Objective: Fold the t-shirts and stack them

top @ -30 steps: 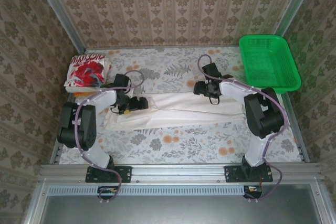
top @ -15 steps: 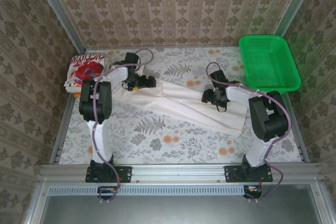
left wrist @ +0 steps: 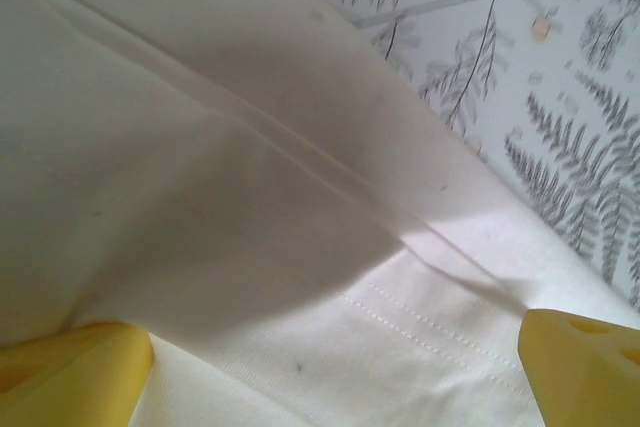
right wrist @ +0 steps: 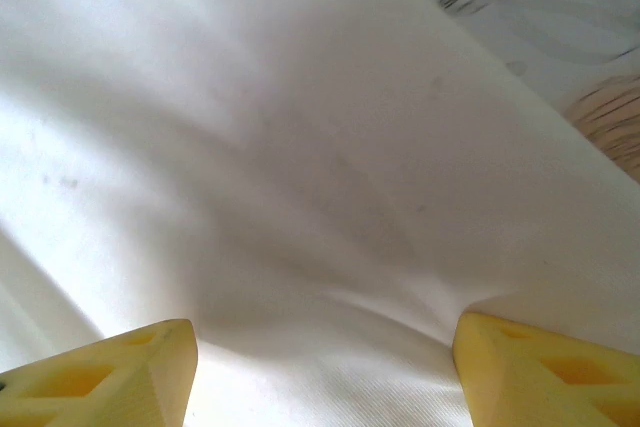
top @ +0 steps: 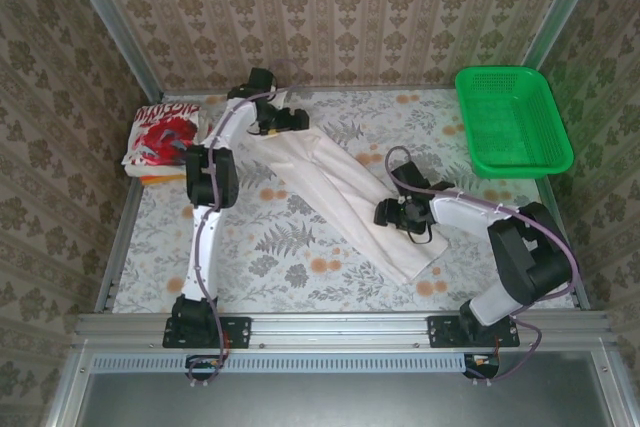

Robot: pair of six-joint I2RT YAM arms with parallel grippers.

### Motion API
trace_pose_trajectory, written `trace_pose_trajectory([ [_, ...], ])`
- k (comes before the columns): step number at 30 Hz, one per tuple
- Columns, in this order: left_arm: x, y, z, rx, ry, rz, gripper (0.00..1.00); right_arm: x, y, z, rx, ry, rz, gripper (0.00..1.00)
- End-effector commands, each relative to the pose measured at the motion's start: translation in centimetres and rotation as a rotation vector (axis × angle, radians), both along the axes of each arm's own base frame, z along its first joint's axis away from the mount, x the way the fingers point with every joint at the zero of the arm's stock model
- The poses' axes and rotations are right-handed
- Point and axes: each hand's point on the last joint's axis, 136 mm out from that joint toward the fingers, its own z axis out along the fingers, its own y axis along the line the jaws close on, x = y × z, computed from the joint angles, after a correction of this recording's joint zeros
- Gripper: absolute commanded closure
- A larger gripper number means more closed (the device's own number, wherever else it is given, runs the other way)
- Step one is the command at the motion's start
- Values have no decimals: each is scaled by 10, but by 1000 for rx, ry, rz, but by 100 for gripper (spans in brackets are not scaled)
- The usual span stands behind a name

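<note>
- The off-white t-shirt (top: pixel 345 197) lies on the bench (top: pixel 300 282) folded into a long, narrow band. It runs on a slant from the far left-centre down toward the near right.
- The left end effector (top: pixel 293 122) sits at the far end of that band, its arm stretched well out from the base.
- In the left wrist view its yellow fingers (left wrist: pixel 75 367) stand wide apart. Flat cloth with a stitched hem spreads between them, and no fold is pinched.
- The right end effector (top: pixel 392 213) rests over the near-right part of the band, close to its lower end.
- In the right wrist view its yellow fingers (right wrist: pixel 545 372) are also spread, a little less widely. Smooth cloth lies beneath and between them, with nothing gripped.
- The red-printed t-shirt (top: pixel 165 137) lies folded at the far left edge of the bench, apart from the off-white one.
- A green basket (top: pixel 463 107) stands at the far right corner, well apart from both shirts.
</note>
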Motion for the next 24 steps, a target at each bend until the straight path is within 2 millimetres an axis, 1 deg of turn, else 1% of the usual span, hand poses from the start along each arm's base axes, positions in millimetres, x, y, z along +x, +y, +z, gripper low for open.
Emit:
trace_pose_trajectory([
  [1,4,8,-57,-9,90,32,3,-27,20,-9,35,87,26,29],
  [4,16,-8,-55,-101,72,34,4,-29,46,-7,67,87,90,29],
  [7,18,-21,-50,-126,50,20,3,-29,72,-6,93,83,149,29],
  [9,18,-26,-45,-124,37,12,3,-27,85,-2,102,77,177,28],
  [11,17,-32,-39,-143,31,11,2,-21,92,8,116,43,200,28],
  [13,18,-35,-26,-169,21,10,1,-12,93,25,116,-30,224,28],
  [15,18,-41,-1,-208,-15,-19,0,-1,91,47,113,-113,257,28],
  [17,21,-43,35,-228,-83,-37,0,15,85,69,104,-197,270,28],
  [19,23,-41,75,-230,-159,-38,0,34,79,87,109,-272,274,27],
  [20,24,-39,96,-227,-201,-35,0,45,75,94,109,-306,270,27],
  [22,21,-31,132,-209,-271,-23,0,69,67,105,101,-357,258,27],
  [24,14,-20,161,-183,-322,-5,0,92,65,110,87,-390,272,27],
])
